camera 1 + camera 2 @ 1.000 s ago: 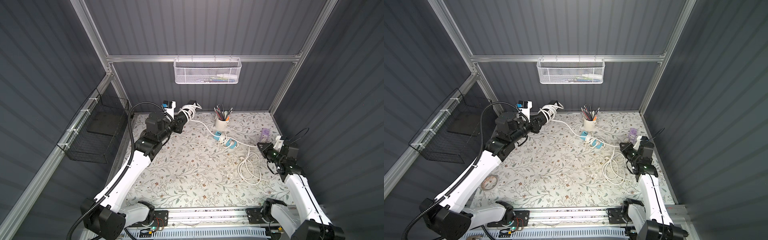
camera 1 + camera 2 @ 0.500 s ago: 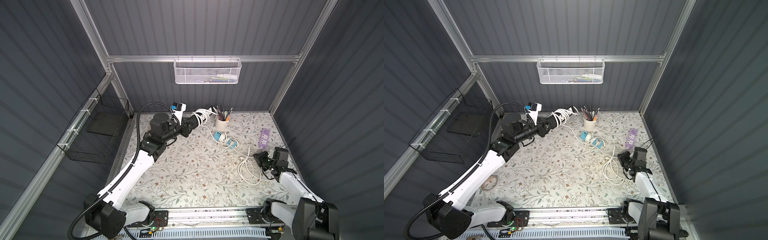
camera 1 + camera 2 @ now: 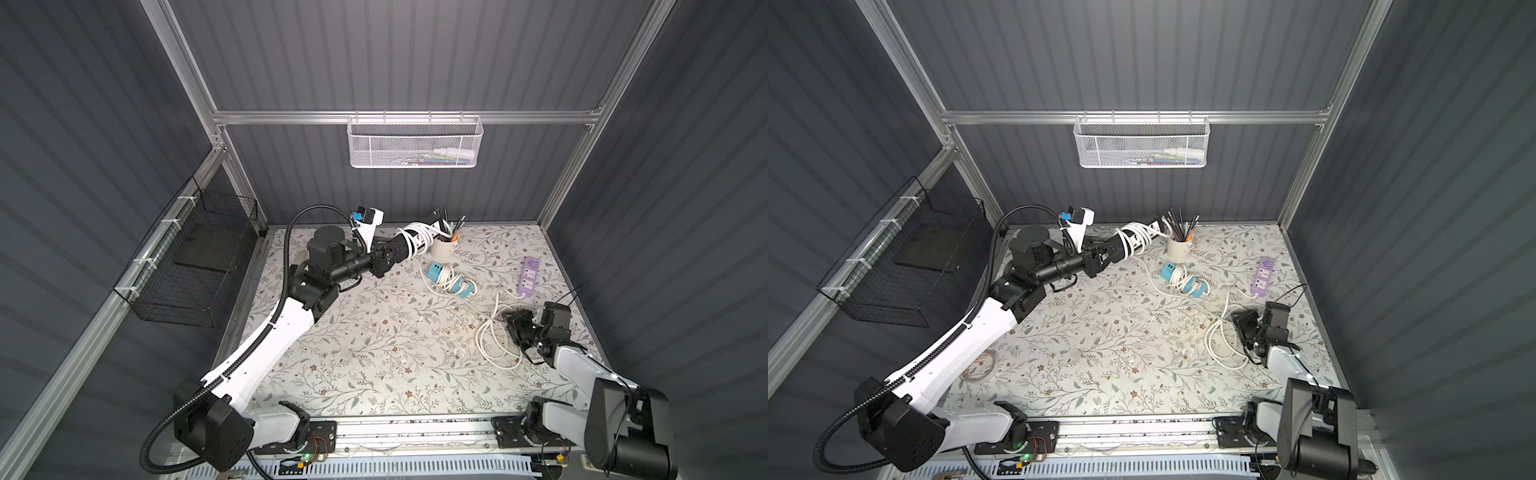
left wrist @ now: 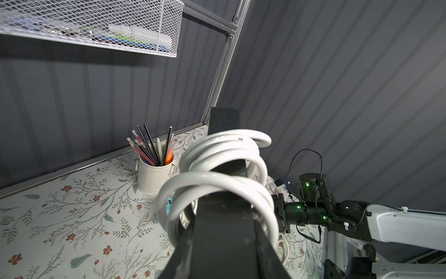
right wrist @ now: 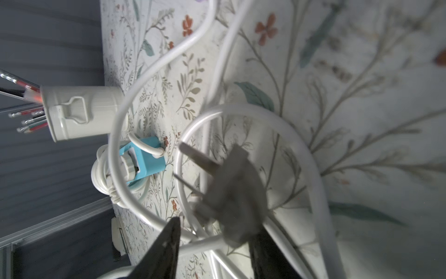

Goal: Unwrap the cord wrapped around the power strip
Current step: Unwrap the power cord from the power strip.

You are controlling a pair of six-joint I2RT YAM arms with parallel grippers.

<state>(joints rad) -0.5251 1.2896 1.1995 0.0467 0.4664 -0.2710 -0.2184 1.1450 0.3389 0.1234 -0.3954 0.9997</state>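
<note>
The power strip (image 3: 424,237) hangs in the air beside the pencil cup, with several turns of thick white cord (image 4: 217,164) coiled round it. My left gripper (image 3: 401,249) is shut on the strip's near end, which fills the left wrist view as a dark bar (image 4: 224,229). From the strip the cord drops to the table and ends in loose loops (image 3: 492,340) at the right. My right gripper (image 3: 512,330) sits low beside those loops, its jaws apart. The grey plug (image 5: 236,193) lies blurred between the open fingers (image 5: 169,241).
A white cup of pencils (image 3: 444,248) stands just right of the strip. A blue strip with its own wrapped cord (image 3: 451,280) and a purple strip (image 3: 528,276) lie on the floral table. A white mesh basket (image 3: 415,143) hangs on the back wall, a black wire basket (image 3: 199,266) on the left wall.
My left arm carried the strip rightward toward the pencil cup. My right arm came down to the table by the loose loops and its jaws opened off the plug.
</note>
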